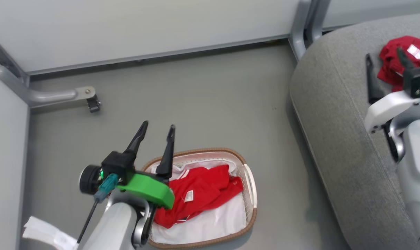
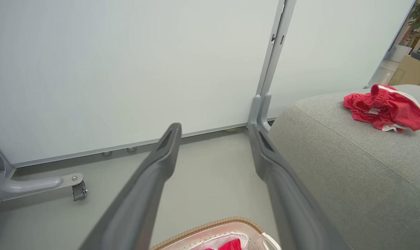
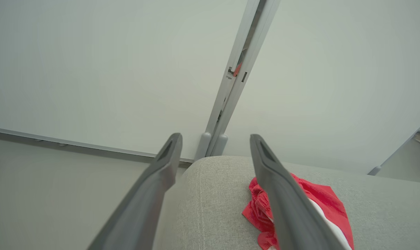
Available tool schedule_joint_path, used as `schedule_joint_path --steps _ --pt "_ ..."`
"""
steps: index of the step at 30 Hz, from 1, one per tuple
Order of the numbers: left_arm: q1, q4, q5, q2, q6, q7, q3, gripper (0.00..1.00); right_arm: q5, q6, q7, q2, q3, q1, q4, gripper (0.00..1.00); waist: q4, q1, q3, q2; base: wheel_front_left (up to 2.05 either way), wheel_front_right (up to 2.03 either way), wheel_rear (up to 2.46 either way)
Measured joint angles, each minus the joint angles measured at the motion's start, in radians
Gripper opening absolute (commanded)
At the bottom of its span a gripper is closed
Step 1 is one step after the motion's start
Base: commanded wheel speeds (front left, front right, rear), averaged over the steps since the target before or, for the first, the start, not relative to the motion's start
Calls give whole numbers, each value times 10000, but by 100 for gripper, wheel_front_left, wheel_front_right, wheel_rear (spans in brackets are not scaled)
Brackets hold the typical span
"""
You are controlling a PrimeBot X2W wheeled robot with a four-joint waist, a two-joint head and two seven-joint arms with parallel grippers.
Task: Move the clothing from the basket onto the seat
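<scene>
Head view:
- Left tool point(image 1: 158, 125) at 7 o'clock, fingers spread wide and pointing to 12, nothing between them. It hangs over the 9 o'clock end of the basket point(image 1: 203, 151).
- Basket sits on the floor point(image 1: 196, 97) at 6 o'clock. A red garment point(image 1: 199, 194) lies crumpled inside, white tag up, on a white cloth sheet point(image 1: 213, 222) that lines the bottom.
- Seat point(image 1: 335, 121) takes the 3 to 5 o'clock side, apart from the basket.
- Other red garment point(image 1: 390, 66) is bunched on the seat at 2 o'clock.
- Right tool point(image 1: 383, 52) is at 2 o'clock above the seat, fingers apart and empty. One finger crosses in front of that garment, the other is over bare cushion. Can't tell if either touches.
- Pale partition panel point(image 1: 144, 24) runs along 12, with its caster foot point(image 1: 92, 104) at 9 o'clock.

Left wrist view:
- Both fingers splayed, gap clear.
- Basket rim at 6 o'clock, with a sliver of red and white inside.
- Seat at 4 o'clock, with the other red garment on top of it at 2 o'clock, well apart from the fingers.

Right wrist view:
- Fingers splayed, nothing gripped.
- Seat edge at 6 o'clock.
- The other red garment lies on the cushion at 5 o'clock, partly hidden behind one finger.
</scene>
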Motion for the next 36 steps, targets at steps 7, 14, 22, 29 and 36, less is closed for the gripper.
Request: schedule_joint_path --steps 7,14,22,29,36 --pt "1099 -230 90 -35 188 0 1275 100 286 0 0 1053 -107 1654 -1164 100 506 0 -537 0 0 0 0" --pt "2195 -537 163 -207 192 0 2230 100 416 0 0 1918 -238 3219 -2401 100 860 0 -848 0 0 0 0" --pt "3007 -717 364 -403 -17 0 2717 100 959 0 0 2272 -234 4908 -3361 100 1129 0 -1095 0 0 0 0" --pt "3519 -853 573 -522 -196 0 2865 100 1664 0 0 2299 -31 5801 -3735 100 1286 0 -1283 0 0 0 0" --pt "3630 -802 579 -593 -291 0 2892 100 1576 0 0 2299 336 5942 -3772 100 1241 0 -1372 0 0 0 0"
